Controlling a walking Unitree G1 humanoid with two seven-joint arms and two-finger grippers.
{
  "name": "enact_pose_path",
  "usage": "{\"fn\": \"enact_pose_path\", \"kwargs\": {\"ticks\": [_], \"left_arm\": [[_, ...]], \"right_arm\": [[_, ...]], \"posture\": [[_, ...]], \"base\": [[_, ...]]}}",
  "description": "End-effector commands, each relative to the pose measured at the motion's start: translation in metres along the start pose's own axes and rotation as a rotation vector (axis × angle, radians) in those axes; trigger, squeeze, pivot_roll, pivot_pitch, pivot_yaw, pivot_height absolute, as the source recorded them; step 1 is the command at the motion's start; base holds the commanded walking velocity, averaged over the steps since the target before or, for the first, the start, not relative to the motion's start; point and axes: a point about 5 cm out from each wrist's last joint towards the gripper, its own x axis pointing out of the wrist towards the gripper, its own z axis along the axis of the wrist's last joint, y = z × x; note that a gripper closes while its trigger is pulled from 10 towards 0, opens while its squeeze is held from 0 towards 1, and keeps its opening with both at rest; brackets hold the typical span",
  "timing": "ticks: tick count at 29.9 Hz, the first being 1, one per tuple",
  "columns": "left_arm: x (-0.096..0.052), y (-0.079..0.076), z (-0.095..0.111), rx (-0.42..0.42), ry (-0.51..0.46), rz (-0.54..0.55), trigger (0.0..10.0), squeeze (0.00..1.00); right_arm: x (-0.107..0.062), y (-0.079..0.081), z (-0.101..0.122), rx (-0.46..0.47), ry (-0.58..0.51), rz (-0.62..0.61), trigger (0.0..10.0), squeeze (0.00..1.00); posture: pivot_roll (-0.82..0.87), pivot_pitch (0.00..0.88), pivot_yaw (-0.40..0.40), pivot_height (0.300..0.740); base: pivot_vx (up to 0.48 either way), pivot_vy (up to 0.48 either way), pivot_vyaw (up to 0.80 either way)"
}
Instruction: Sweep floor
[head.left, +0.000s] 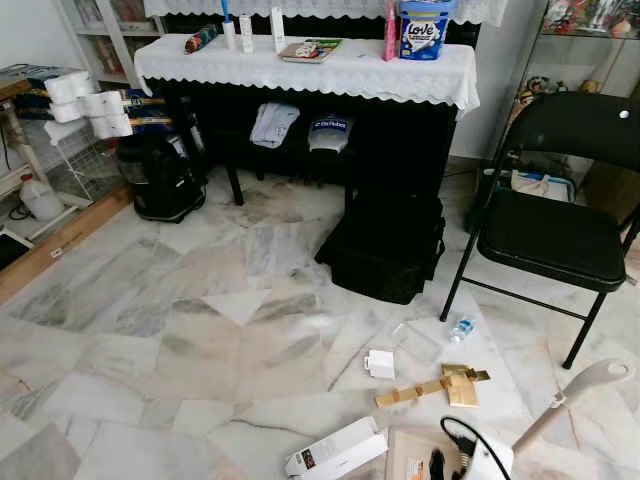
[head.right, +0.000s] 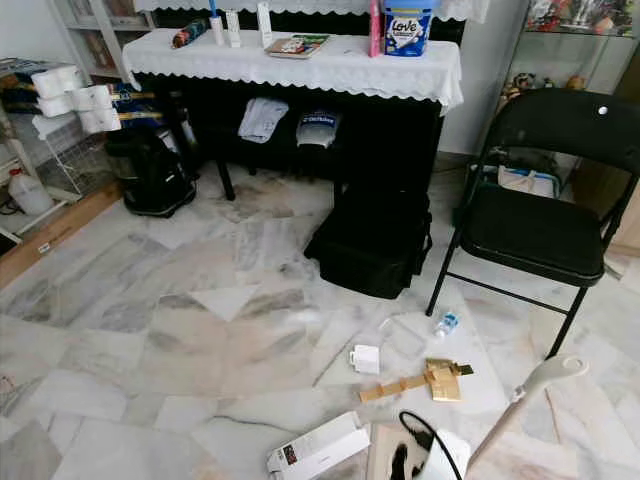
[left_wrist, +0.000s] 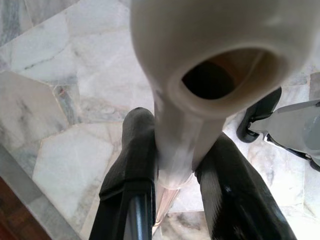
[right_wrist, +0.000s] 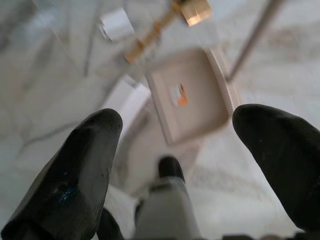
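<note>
Broom handle (left_wrist: 185, 135) in L tool (left_wrist: 172, 175)

The left gripper (left_wrist: 175, 170) has its two black fingers (left_wrist: 137, 155) closed on a cream broom handle (left_wrist: 185, 135) (its hollow end faces the camera, dark hole toward 1 o'clock). Below lies grey-veined marble floor (left_wrist: 75, 75); at 3 o'clock, a grey robot part (left_wrist: 295, 125).

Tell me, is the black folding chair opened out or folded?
Opened out: the folding chair stands on its legs, seat level and backrest raised above it.
</note>
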Motion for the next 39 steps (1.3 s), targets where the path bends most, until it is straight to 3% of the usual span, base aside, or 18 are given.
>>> {"fn": "enact_pose_path", "kwargs": {"ticks": [1,2,5,11,16,17,19,22,27,31,39], "left_arm": [[0.000,-0.003,0.003,-0.040,-0.024,-0.020,10.0,0.00],[0.004,-0.027,0.003,-0.035,-0.026,-0.051,10.0,0.00],[0.005,-0.050,0.009,-0.031,-0.039,-0.080,10.0,0.00],[0.005,-0.053,0.013,-0.031,-0.053,-0.100,10.0,0.00],[0.005,-0.060,0.015,0.023,-0.065,-0.139,10.0,0.00],[0.005,-0.066,0.015,0.086,-0.071,-0.155,10.0,0.00],[0.005,-0.069,0.016,0.124,-0.074,-0.164,10.0,0.00],[0.005,-0.071,0.017,0.135,-0.076,-0.168,10.0,0.00],[0.005,-0.075,0.019,0.171,-0.082,-0.181,10.0,0.00],[0.005,-0.075,0.020,0.209,-0.092,-0.188,10.0,0.00],[0.005,-0.076,0.022,0.241,-0.112,-0.200,10.0,0.00]], "right_arm": [[-0.004,-0.005,-0.012,0.011,0.033,-0.021,10.0,0.00],[-0.006,-0.007,-0.017,0.008,0.044,-0.026,10.0,0.00],[-0.010,-0.014,-0.028,0.019,0.068,-0.045,10.0,0.00],[-0.015,-0.025,-0.038,0.018,0.096,-0.077,10.0,0.00],[-0.017,-0.031,-0.043,0.017,0.112,-0.088,10.0,0.00],[-0.019,-0.036,-0.045,0.011,0.108,-0.103,10.0,0.00],[-0.022,-0.043,-0.046,0.007,0.099,-0.117,10.0,0.00],[-0.023,-0.047,-0.048,0.008,0.097,-0.125,10.0,0.00],[-0.031,-0.075,-0.051,0.035,0.083,-0.202,10.0,0.00],[-0.034,-0.088,-0.052,0.042,0.089,-0.215,10.0,0.00],[-0.033,-0.085,-0.050,0.044,0.073,-0.181,10.0,0.00]], "posture": [[0.01,0.015,0.029,0.740],[0.01,0.016,0.028,0.740],[0.00,0.015,0.027,0.740],[0.00,0.015,0.025,0.740],[-0.01,0.014,0.023,0.740],[-0.01,0.011,0.021,0.740],[-0.01,0.011,0.021,0.740],[-0.02,0.010,0.021,0.740],[-0.03,0.007,0.021,0.740],[-0.03,0.001,0.021,0.740],[-0.03,0.000,0.020,0.740]], "base": [[0.000,0.000,0.00],[0.000,0.000,0.00],[0.000,0.000,0.00],[0.000,0.000,0.00],[0.000,0.000,0.00],[0.000,0.000,0.00],[0.000,0.000,0.00],[0.000,0.000,0.00],[0.000,0.000,0.00],[0.000,0.000,0.00],[0.000,0.000,0.00]]}}
